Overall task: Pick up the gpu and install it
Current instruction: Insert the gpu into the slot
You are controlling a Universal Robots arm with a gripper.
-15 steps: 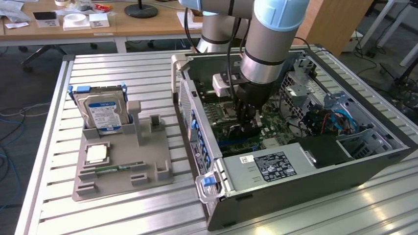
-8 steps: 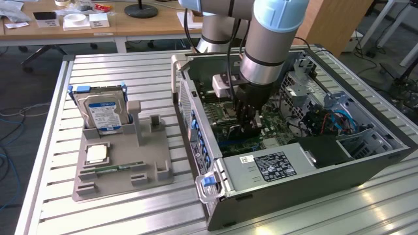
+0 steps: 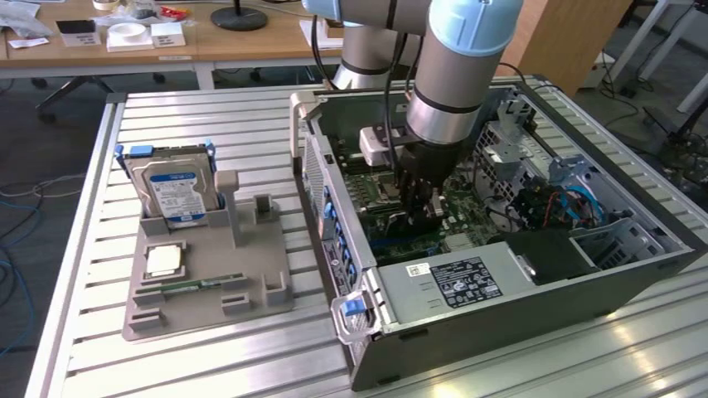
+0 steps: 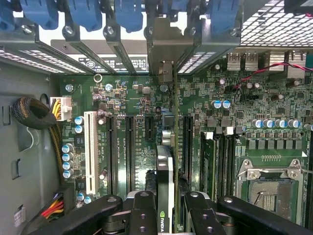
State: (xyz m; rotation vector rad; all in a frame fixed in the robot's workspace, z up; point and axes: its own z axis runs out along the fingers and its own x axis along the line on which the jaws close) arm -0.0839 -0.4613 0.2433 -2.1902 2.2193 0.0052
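Note:
My gripper (image 3: 424,211) reaches down into the open computer case (image 3: 366,332), over the green motherboard (image 3: 382,207). In the wrist view the gpu (image 4: 166,171) stands edge-on between the black fingers (image 4: 142,210), and my gripper (image 4: 166,213) is shut on it. The card's green logo shows near the fingers. Its long edge runs across the motherboard (image 4: 132,98) between the black expansion slots (image 4: 131,147), close to the board. Its silver bracket end (image 4: 164,46) sits at the rear panel openings, below the blue latches (image 4: 129,14). Whether the card is seated in a slot cannot be told.
A grey holder (image 3: 199,282) on the slatted table at the exterior view's left carries a silver hard drive with a blue label (image 3: 172,195), a processor (image 3: 164,261) and a green memory stick (image 3: 194,288). Inside the case are the power supply (image 3: 465,282), drive cages (image 3: 520,149) and cables (image 3: 564,203).

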